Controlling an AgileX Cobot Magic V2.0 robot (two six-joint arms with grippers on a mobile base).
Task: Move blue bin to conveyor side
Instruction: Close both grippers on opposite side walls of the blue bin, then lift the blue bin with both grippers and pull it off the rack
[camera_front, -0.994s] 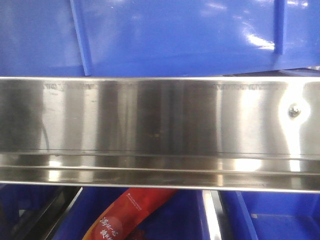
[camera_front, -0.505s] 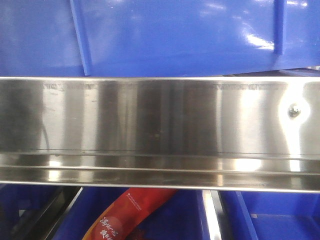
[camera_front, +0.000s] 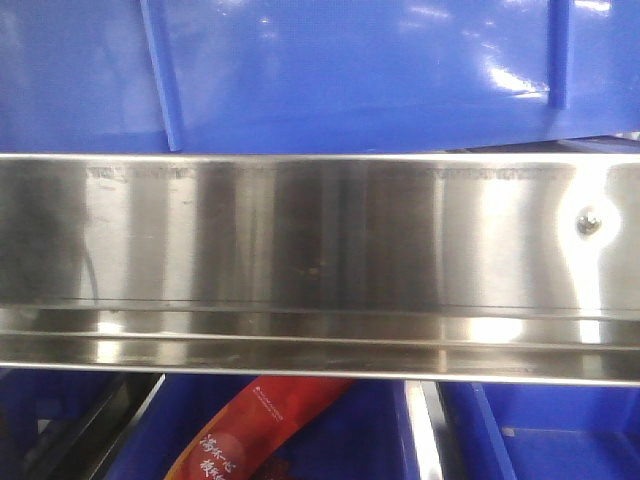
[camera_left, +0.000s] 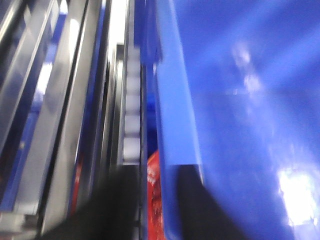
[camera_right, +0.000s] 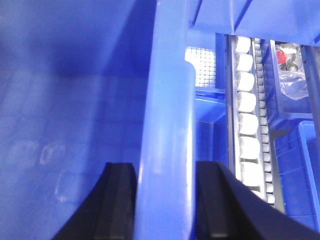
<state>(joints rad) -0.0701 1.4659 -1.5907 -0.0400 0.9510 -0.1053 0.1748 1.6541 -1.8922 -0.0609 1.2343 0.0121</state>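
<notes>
Your right claw (camera_right: 167, 210) straddles the thick rim of the blue bin (camera_right: 75, 125). One black finger (camera_right: 120, 205) is inside and the other outside, both close against the wall, so it is clamped on the bin. Your left claw (camera_left: 156, 215) shows only as two dark, blurred shapes flanking a blue rim, and you cannot tell whether it grips. Past the right claw, white rollers (camera_right: 247, 125) run alongside the bin. From the front, the bin's glossy wall sits just above the top edge of the stainless-steel rail (camera_front: 320, 240). Below the rail, a red packet (camera_front: 255, 430) lies in another blue crate (camera_front: 370, 440).
</notes>
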